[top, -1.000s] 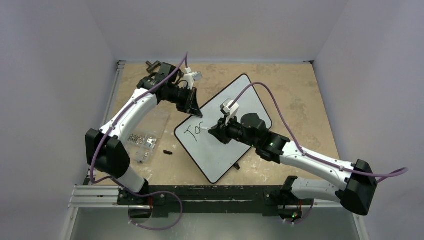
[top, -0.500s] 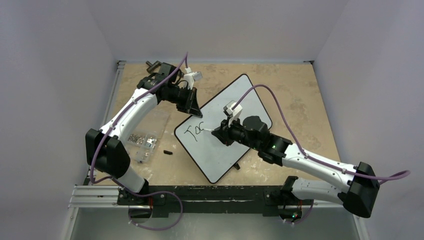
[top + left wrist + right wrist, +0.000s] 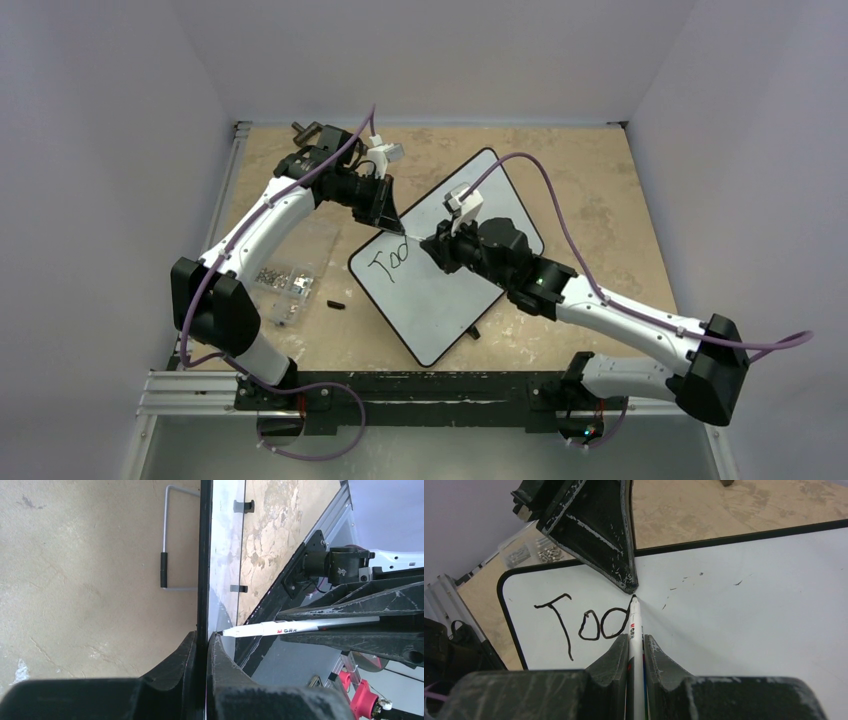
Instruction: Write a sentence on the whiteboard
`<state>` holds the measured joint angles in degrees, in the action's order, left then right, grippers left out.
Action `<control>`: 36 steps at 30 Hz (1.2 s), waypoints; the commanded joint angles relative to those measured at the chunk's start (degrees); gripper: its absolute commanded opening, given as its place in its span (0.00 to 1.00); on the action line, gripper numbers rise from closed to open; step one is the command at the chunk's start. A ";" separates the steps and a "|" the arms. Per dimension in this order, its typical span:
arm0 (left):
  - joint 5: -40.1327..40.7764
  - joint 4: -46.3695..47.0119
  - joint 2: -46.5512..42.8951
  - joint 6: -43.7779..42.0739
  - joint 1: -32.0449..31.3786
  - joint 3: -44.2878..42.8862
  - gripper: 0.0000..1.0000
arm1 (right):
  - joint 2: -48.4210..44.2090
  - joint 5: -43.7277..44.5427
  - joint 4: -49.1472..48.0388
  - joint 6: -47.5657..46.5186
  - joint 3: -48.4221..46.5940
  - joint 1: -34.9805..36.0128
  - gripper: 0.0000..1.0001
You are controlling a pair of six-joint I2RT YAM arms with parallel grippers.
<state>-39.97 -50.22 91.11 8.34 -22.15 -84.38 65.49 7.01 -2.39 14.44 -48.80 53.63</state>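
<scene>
The whiteboard (image 3: 430, 310) lies tilted on the tan table, one corner pointing at the arms. Black lettering (image 3: 385, 262) near its left corner reads "Too" (image 3: 584, 625). My left gripper (image 3: 392, 222) is shut on the board's black rim (image 3: 203, 555) at the far-left edge, one finger (image 3: 222, 655) on the white face. My right gripper (image 3: 636, 642) is shut on a white marker (image 3: 634, 625). The marker's tip touches the board at the top right of the last loop, just below the left finger (image 3: 609, 545). In the left wrist view the marker (image 3: 280, 627) points at the jaws.
A clear plastic box of screws (image 3: 290, 275) sits left of the board, with a small black cap-like piece (image 3: 335, 303) beside it. A wire stand (image 3: 165, 570) shows behind the board. A dark object (image 3: 303, 128) lies at the back left corner. Walls close in on three sides.
The right gripper drew the marker round and back up toward the left gripper. The third letter went from a short hook to a closed loop. The left arm held still.
</scene>
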 commanded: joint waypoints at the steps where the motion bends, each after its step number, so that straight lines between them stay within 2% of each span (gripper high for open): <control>1: 6.26 1.35 -2.78 -1.36 0.15 -0.52 0.00 | 2.42 3.92 0.63 -0.73 -3.56 -0.86 0.00; 16: 6.18 1.35 -2.93 -1.35 0.06 -0.52 0.00 | 4.73 2.43 0.09 -0.74 -6.49 -2.43 0.00; 36: 6.36 1.35 -3.10 -1.31 0.00 -0.61 0.00 | 0.61 -5.89 0.24 2.09 0.46 -2.47 0.00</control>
<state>-39.57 -50.39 90.94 8.38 -22.15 -84.38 66.52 3.44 -3.38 15.88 -49.82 51.09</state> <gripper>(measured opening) 0.045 0.107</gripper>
